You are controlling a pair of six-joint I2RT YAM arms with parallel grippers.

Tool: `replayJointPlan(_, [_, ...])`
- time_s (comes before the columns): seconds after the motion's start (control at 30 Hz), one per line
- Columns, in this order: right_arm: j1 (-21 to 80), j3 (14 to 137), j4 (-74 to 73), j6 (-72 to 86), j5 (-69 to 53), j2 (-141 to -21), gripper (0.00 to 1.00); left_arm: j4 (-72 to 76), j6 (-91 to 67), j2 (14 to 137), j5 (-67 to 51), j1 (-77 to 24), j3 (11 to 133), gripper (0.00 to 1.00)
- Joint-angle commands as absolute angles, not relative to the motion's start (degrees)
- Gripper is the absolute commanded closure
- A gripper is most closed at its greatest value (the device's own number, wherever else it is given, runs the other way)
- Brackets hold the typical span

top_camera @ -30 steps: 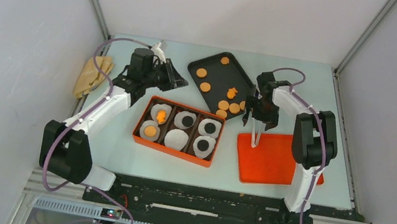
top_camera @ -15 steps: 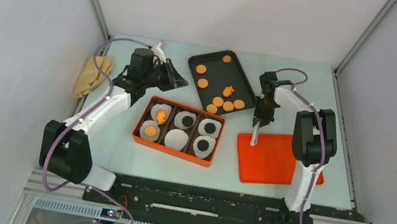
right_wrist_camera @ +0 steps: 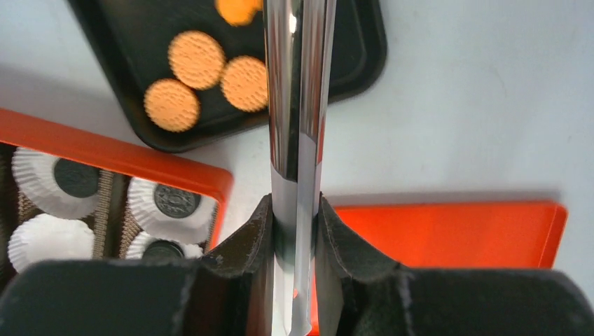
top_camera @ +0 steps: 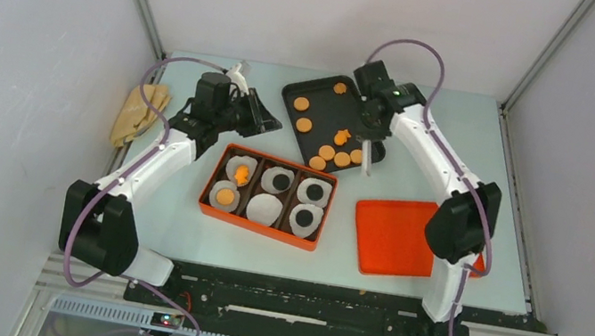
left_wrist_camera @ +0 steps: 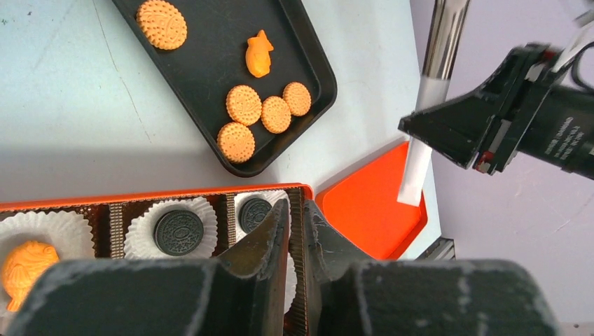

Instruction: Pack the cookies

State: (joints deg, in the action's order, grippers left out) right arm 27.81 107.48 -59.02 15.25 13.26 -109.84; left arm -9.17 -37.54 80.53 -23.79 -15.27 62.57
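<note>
Orange-brown round cookies [top_camera: 328,152] lie on a black tray [top_camera: 324,111]; the compartmented box [top_camera: 267,192] is orange with white liners [top_camera: 263,209].

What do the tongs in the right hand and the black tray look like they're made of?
Tongs: polished metal by the look, with mirror-like streaks along the blades; the frosted pale band lower down could be plastic or tape. Black tray: matte, rolled rim, likely coated metal or plastic; I cannot tell which.

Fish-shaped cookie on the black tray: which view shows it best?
The left wrist view: the fish-shaped cookie lies unobstructed on the black tray, its outline sharp. In the top external view it is a tiny orange speck beside the right gripper. The right wrist view shows only a blurred orange patch at its top edge, possibly that cookie.
</note>
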Motion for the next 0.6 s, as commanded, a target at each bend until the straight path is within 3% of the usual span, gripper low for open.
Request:
replayJointPlan(0.0, [30.7, 121.4, -66.3, 10.2, 17.9, -119.0, 0.81, -9.7, -36.5, 79.5, -23.2, -15.6, 63.1, 0.83])
replayJointPlan(0.2, [33.1, 131.2, -67.4, 6.9, 21.3, -127.4, 0.68, -13.6, -34.3, 77.4, -18.4, -15.3, 64.4, 0.82])
replayJointPlan(0.57, [33.5, 127.3, -63.8, 6.0, 20.3, -128.4, 0.68, -14.1, -34.2, 77.8, -18.4, -14.7, 64.9, 0.82])
